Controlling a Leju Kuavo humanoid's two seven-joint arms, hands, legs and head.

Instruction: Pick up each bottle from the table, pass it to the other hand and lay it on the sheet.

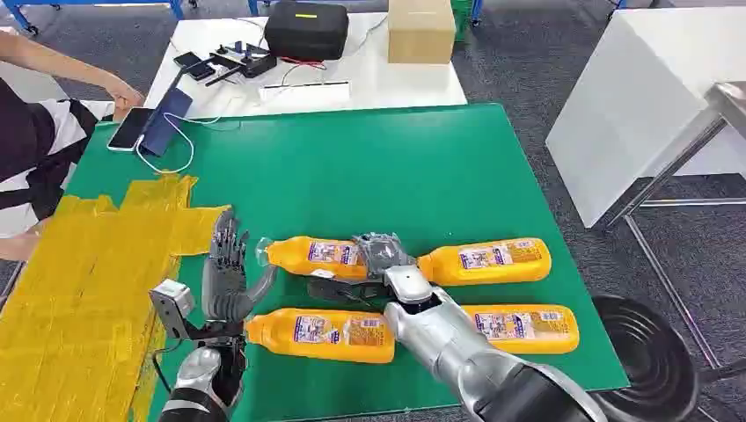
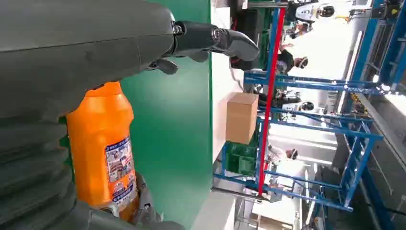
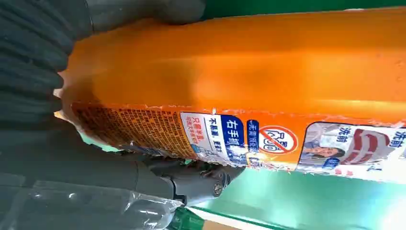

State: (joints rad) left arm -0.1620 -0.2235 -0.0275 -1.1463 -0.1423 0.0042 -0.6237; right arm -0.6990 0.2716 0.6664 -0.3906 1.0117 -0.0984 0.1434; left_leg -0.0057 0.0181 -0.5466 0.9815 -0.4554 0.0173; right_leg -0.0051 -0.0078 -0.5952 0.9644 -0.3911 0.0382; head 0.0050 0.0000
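Observation:
Four orange bottles lie on the green table [image 1: 396, 167]. My right hand [image 1: 380, 257] grips the base end of the upper left bottle [image 1: 315, 254], whose cap points at my left hand [image 1: 226, 272]. The left hand stands open beside that cap, fingers up, held up above the edge of the yellow sheet [image 1: 79, 290]. In the right wrist view, fingers [image 3: 191, 179] wrap the labelled bottle [image 3: 239, 72]. The left wrist view has this bottle [image 2: 103, 143] just past the open left hand [image 2: 72, 48]. The other bottles lie at upper right [image 1: 488, 261], lower left [image 1: 321, 336] and lower right [image 1: 528, 327].
A person's arm [image 1: 53, 61] reaches in at the far left, near a phone [image 1: 132, 127]. A white table behind holds a black case [image 1: 306, 28] and a cardboard box [image 1: 420, 31]. A black bin [image 1: 647, 360] stands on the floor at the right.

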